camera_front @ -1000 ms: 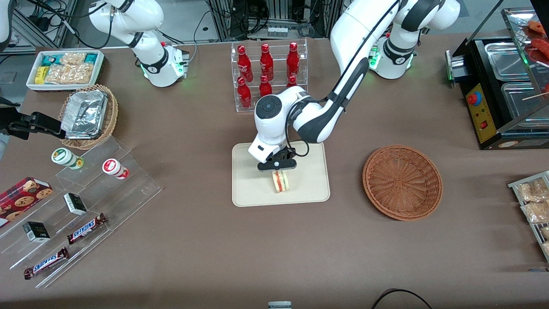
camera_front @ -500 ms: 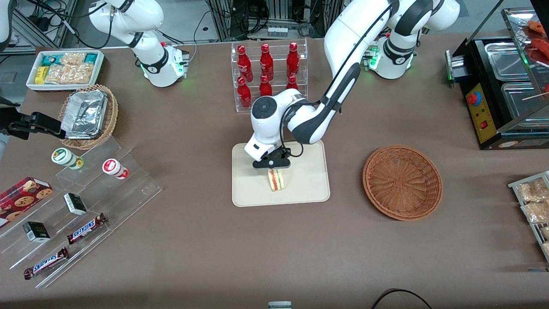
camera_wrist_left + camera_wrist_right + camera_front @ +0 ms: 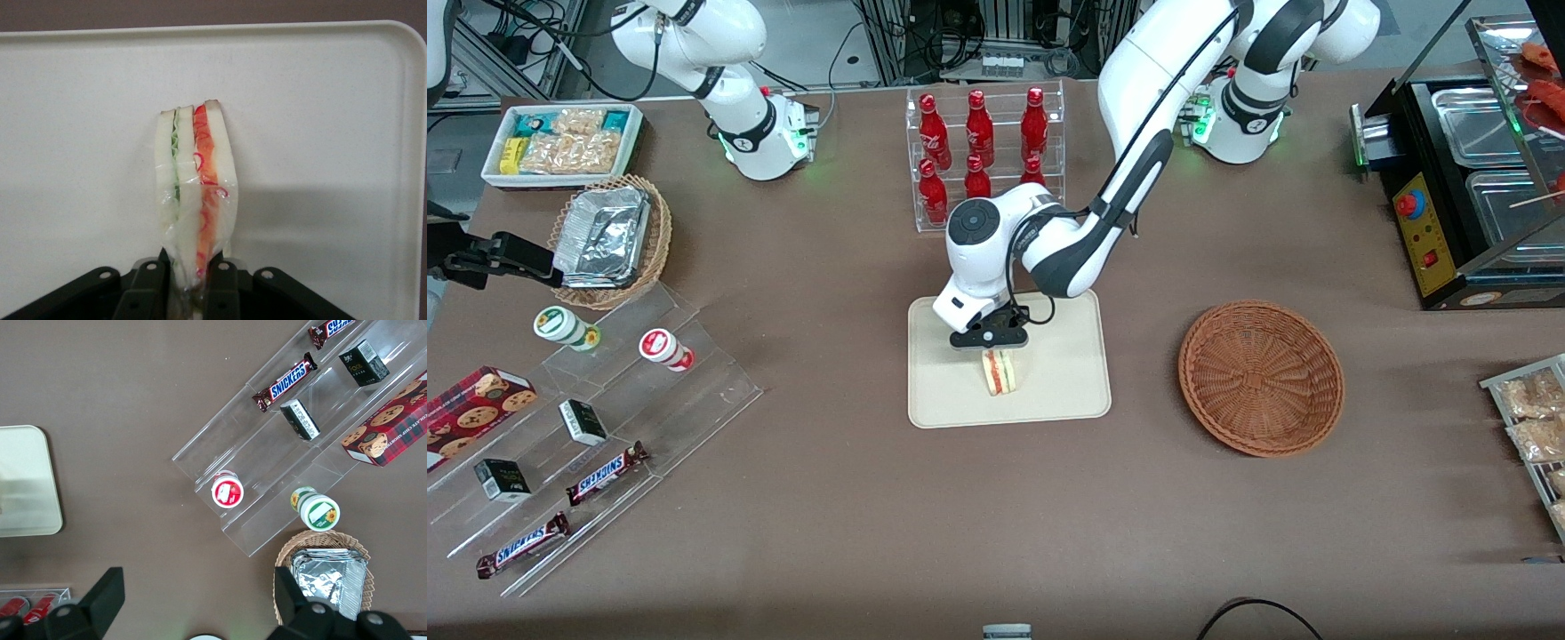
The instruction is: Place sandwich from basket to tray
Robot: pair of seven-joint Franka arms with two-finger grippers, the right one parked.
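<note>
Sandwich [image 3: 195, 193], a clear-wrapped triangular wedge of white bread with red and green filling, stands on edge on the flat cream plastic tray [image 3: 1067, 391], clamped at its apex by the black gripper [image 3: 188, 283] so that release should leave it there, the round reddish-brown wicker basket [image 3: 1261, 377] lying empty.

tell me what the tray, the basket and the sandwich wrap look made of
Tray: smooth matte cream surface with a moulded rim, probably plastic. Basket: reddish-brown woven strands, looks like wicker. Sandwich wrap: clear, glossy, wrinkled film, likely thin plastic. The end effector is shut on the sandwich above the tray.
</note>
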